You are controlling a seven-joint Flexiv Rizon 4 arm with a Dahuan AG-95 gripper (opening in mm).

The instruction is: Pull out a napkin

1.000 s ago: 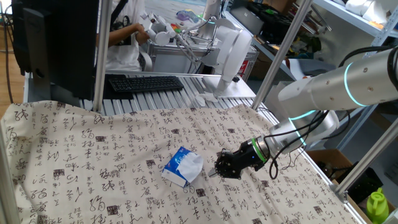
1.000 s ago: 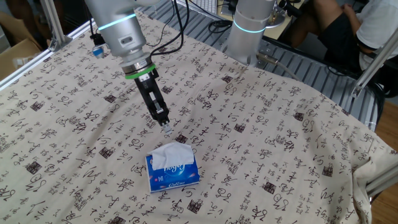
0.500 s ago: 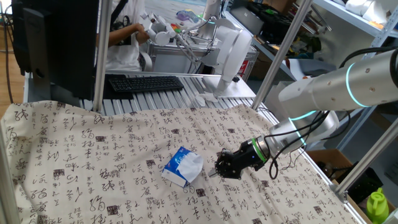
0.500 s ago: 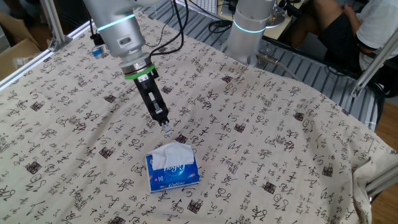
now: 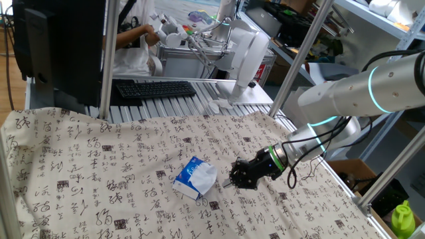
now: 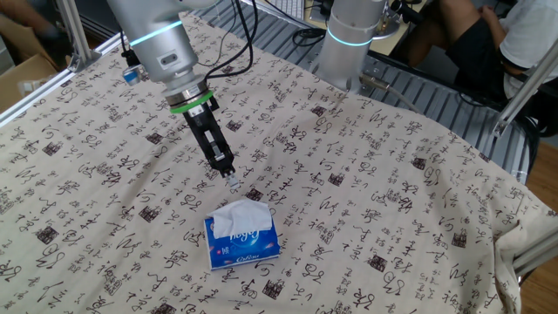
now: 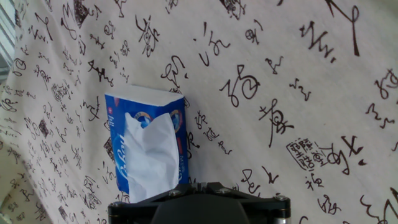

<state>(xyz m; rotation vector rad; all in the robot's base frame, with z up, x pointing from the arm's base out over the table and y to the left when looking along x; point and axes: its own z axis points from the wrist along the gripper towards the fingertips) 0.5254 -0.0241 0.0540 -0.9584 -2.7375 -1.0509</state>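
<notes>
A blue-and-white tissue pack [image 5: 191, 182] lies on the patterned cloth. The white napkin [image 5: 206, 173] sticks up out of its top slot, crumpled. Both also show in the other fixed view, the pack [image 6: 246, 247] and the napkin [image 6: 241, 215], and in the hand view, the pack [image 7: 115, 146] and the napkin [image 7: 152, 155]. My gripper [image 6: 233, 180] hangs low over the cloth, a short way from the pack on the napkin side, touching nothing. Its fingers look pressed together and empty. It also shows in one fixed view [image 5: 228, 184]. In the hand view only the gripper's dark body shows at the bottom edge.
The table is covered by a beige cloth [image 6: 366, 201] printed with black characters and lying in folds. Metal frame posts [image 5: 106, 60] stand at the table's far side, with a keyboard [image 5: 154, 88] behind. A second robot base [image 6: 353, 35] stands at the table edge.
The arm has shifted slightly; the fingertips stay almost where they were beside the pack. The pack and napkin have not moved.
</notes>
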